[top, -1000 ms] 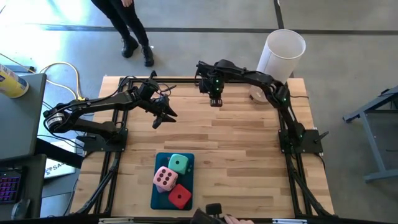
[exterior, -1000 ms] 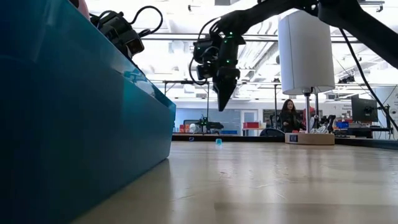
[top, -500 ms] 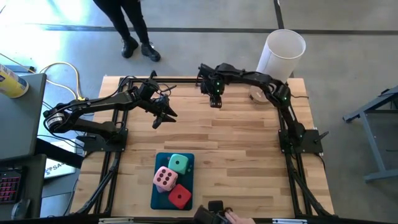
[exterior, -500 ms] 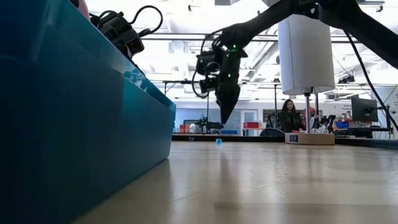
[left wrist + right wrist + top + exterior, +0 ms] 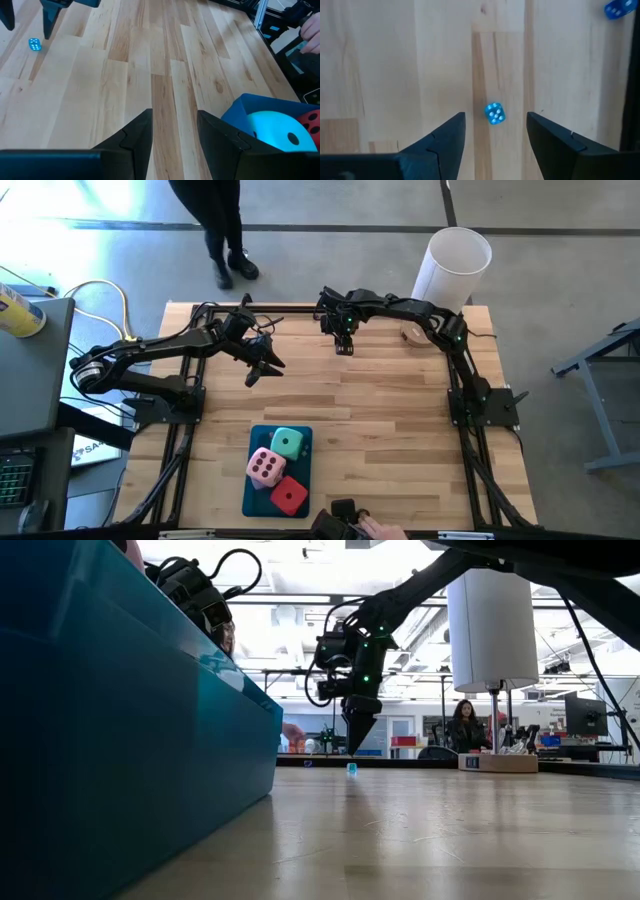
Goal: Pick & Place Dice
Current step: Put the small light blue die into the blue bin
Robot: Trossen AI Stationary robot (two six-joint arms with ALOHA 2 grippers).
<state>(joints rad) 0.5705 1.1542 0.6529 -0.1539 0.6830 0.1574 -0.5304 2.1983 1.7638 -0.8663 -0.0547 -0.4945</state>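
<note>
A small blue die (image 5: 494, 113) lies on the wooden table near its far edge; it also shows in the low view (image 5: 351, 768) and the left wrist view (image 5: 34, 44). My right gripper (image 5: 495, 125) points down just above it, open, with a finger on either side and touching nothing. A second small blue die (image 5: 619, 8) lies close by. My left gripper (image 5: 174, 130) hangs open and empty over the table's left middle (image 5: 262, 367). A teal tray (image 5: 252, 498) near the front edge holds large mint green (image 5: 288, 443), pink (image 5: 265, 468) and red (image 5: 290, 497) dice.
A lamp with a white cylindrical shade (image 5: 455, 265) stands at the table's far right corner. A person's legs (image 5: 225, 230) show beyond the far edge, and a hand (image 5: 372, 527) reaches in at the front edge. Bare wood lies between the tray and both grippers.
My right gripper has sunk straight toward the table and now hangs just above the small blue die. The person beyond the far edge has stepped to the right.
</note>
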